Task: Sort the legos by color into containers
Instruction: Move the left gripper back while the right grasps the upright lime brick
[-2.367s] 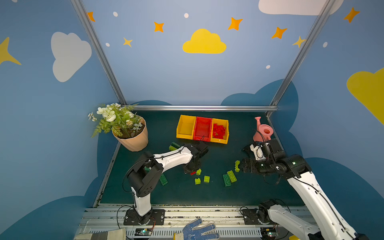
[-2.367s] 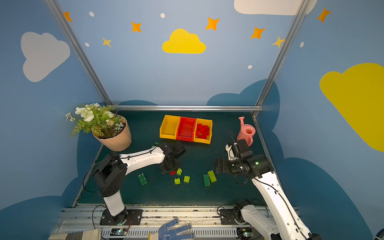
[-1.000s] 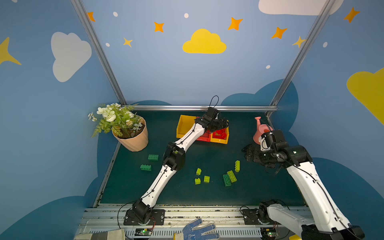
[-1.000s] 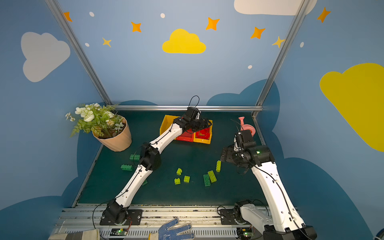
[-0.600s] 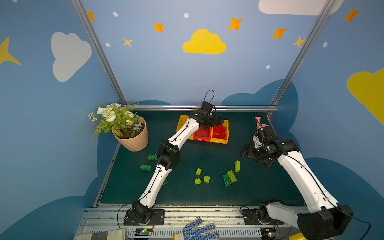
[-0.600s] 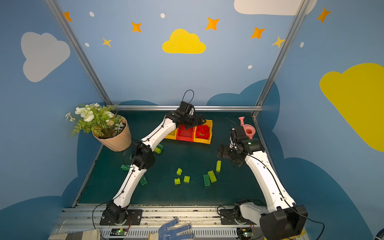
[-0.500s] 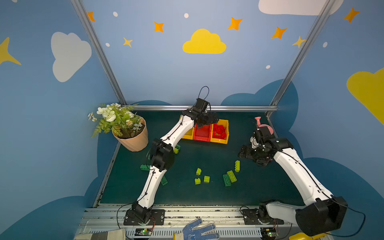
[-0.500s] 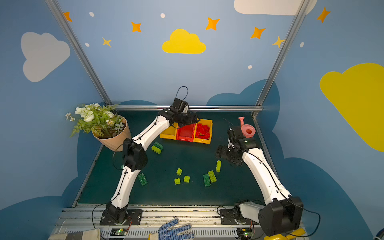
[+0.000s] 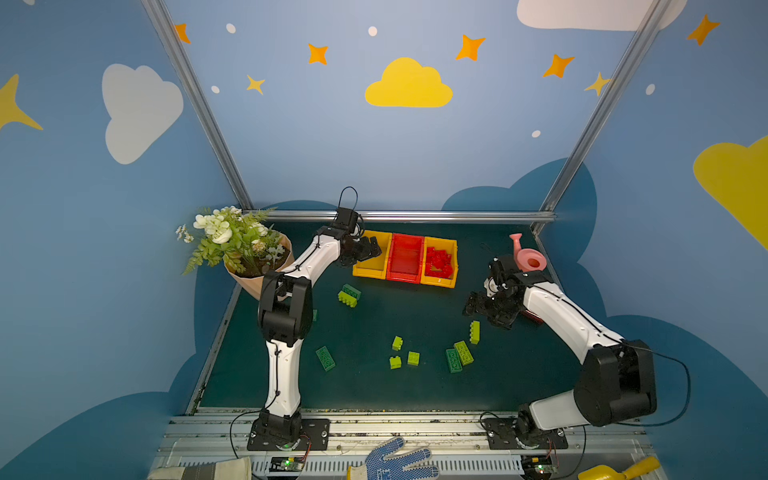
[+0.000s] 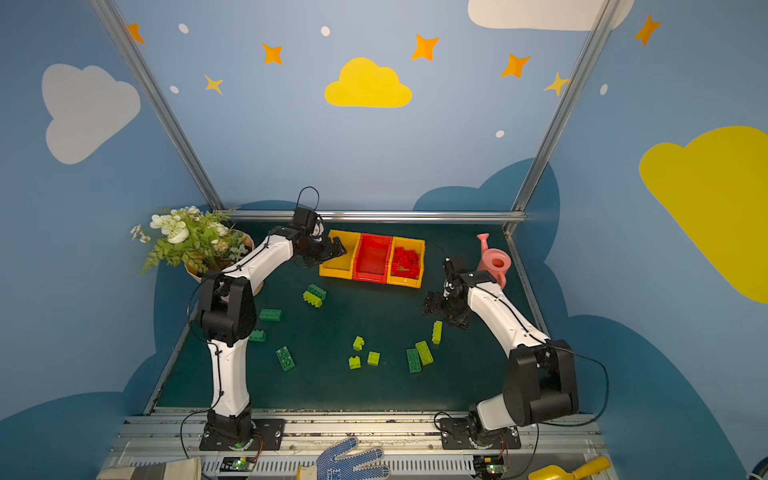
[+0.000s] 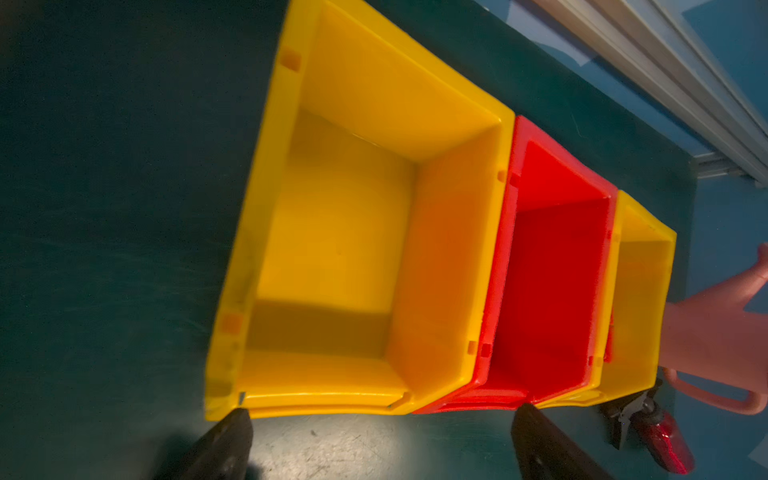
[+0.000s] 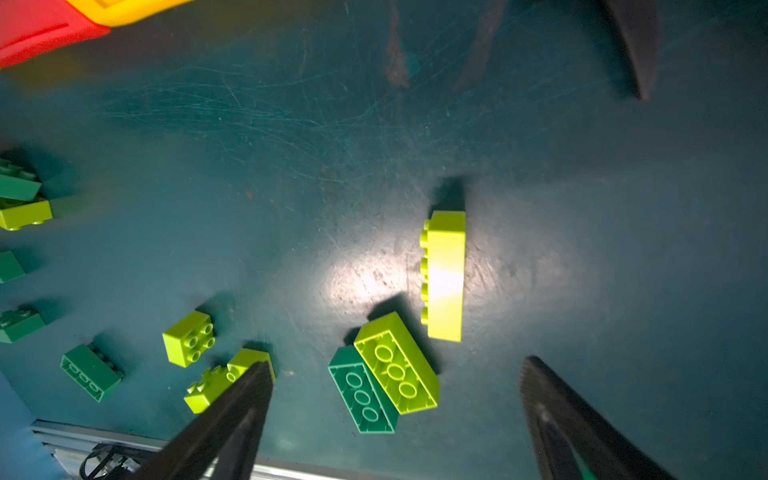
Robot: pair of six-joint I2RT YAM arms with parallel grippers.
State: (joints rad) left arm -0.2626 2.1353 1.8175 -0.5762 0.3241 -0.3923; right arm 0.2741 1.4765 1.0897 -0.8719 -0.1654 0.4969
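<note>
Fingers of left gripper [image 9: 370, 249] and right gripper [image 9: 480, 309] spread wide, empty; lime lego [image 12: 444, 276] looks light, rigid, slick: pinch its long sides

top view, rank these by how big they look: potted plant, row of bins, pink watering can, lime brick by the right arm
1. potted plant, foliage included
2. row of bins, close behind it
3. pink watering can, partly behind the right arm
4. lime brick, smallest by far
</note>
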